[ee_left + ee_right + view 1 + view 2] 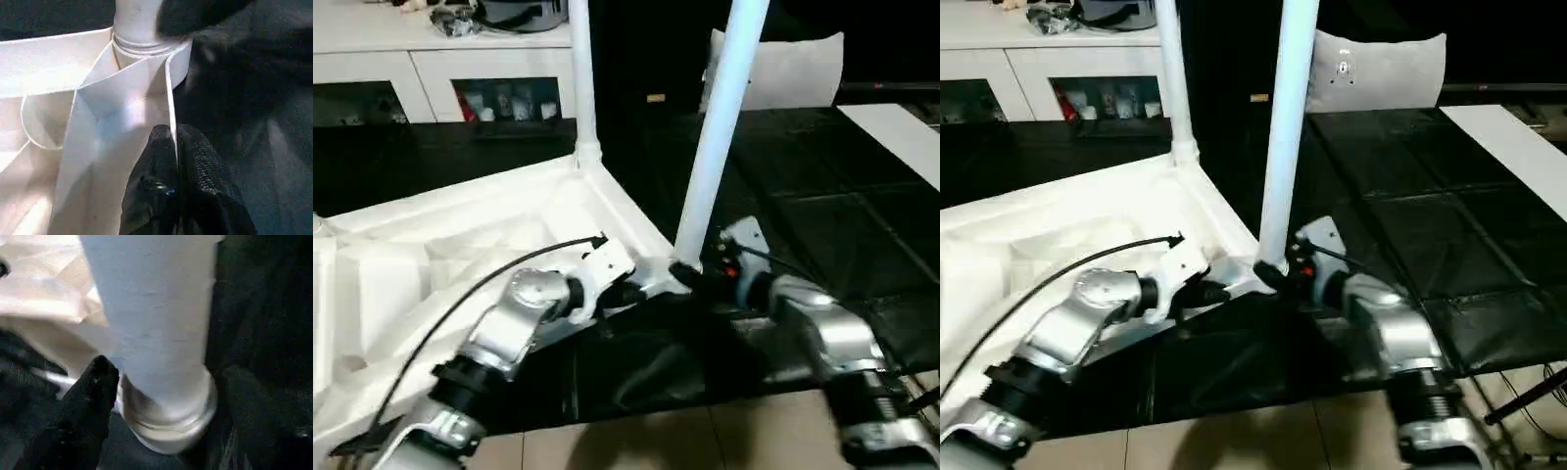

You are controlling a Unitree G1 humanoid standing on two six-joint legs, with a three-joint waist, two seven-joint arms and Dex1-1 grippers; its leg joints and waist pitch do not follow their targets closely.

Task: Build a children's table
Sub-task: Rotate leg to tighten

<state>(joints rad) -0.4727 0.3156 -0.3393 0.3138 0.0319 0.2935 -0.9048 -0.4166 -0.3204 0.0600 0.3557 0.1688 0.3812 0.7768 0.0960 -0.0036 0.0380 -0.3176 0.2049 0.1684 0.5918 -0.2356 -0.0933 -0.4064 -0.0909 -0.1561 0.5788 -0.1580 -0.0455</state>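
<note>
The white table top (440, 255) lies upside down, its ribbed underside facing up. One leg (582, 78) stands upright in the far corner socket. A second leg (720, 117) rises from the near corner socket (144, 41), leaning slightly. My left gripper (641, 284) is shut on the table top's thin rim (168, 88) just short of that corner, with a black finger (156, 161) on each side of the wall. My right gripper (690, 272) is shut on the base of the near leg (156, 323), one finger (95, 387) pressed against its collar.
A white cabinet (440, 69) with shelves stands at the back left. A white cushion (793, 69) sits behind the near leg. Black floor mats (822, 196) lie under and to the right of the table, with a white board (901, 137) at far right. Tiled floor (705, 441) runs along the front.
</note>
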